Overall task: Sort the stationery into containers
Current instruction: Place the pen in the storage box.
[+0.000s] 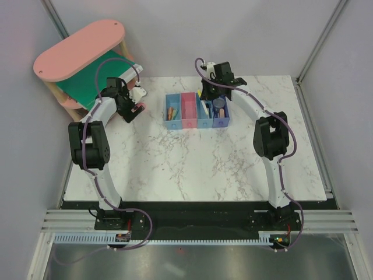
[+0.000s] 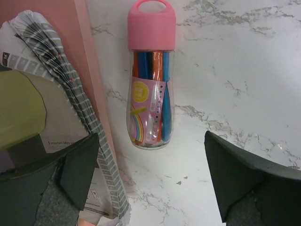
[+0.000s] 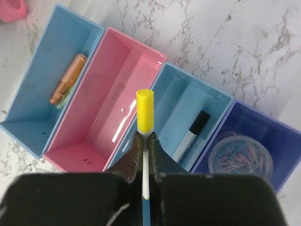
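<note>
Lower end of yellow stick (image 3: 145,109) hidden in right hand (image 3: 145,137) – pink cap (image 3: 10,9) cut off, top-L corner.

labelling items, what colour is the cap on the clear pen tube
The cap on the clear plastic pen tube is pink, clearest in the left wrist view.

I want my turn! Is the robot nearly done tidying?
Partly. Orange crayon, black-and-white marker and clip tub sit in bins. The right gripper holds a yellow stick over them. The pink-capped pen tube lies on the table under the open left gripper.
</note>
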`<state>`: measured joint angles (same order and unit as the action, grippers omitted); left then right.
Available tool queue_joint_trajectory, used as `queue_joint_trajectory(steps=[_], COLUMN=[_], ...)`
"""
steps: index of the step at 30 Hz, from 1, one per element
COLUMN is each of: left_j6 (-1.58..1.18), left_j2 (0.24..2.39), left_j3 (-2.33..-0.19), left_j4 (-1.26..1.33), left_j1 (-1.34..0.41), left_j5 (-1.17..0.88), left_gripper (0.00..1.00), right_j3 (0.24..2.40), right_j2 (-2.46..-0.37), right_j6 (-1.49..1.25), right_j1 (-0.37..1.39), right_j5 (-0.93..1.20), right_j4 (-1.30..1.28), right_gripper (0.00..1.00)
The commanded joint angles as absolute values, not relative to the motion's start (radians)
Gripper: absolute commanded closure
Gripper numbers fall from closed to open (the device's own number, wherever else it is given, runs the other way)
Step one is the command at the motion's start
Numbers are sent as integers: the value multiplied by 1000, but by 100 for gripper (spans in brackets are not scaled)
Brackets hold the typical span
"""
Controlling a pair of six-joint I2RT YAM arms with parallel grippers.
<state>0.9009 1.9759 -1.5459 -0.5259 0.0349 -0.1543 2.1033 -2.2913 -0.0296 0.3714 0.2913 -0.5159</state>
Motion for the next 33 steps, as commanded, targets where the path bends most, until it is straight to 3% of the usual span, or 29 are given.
queue_joint_trajectory(steps=[1, 8, 14, 17, 25, 33], left_j6=[953, 940, 951, 956, 1014, 1048], left_j2=[1968, 1939, 1954, 1971, 1999, 2057], left_j3=[-1577, -1533, -1529, -1531, -1493, -1479], left_j4=[-552, -572, -563, -537, -425, -423], left_j1=[46, 45, 45, 46, 46, 44], left_j5=[-212, -256, -213, -178, -107, -161], left_gripper=[0, 0, 0, 0, 0, 0], right_j3=[2051, 1999, 1985, 1987, 1979, 1971], right_j2=[-2309, -2303, -2299, -2299, -2301, -2290], right_j6=[-35, -26, -20, -15, -17, -23], right_j1=[373, 374, 374, 377, 382, 385], right_j5=[293, 288, 293, 296, 305, 305], right_j4=[-440, -426, -417, -416, -416, -416], right_gripper=[99, 90, 50, 43, 39, 39])
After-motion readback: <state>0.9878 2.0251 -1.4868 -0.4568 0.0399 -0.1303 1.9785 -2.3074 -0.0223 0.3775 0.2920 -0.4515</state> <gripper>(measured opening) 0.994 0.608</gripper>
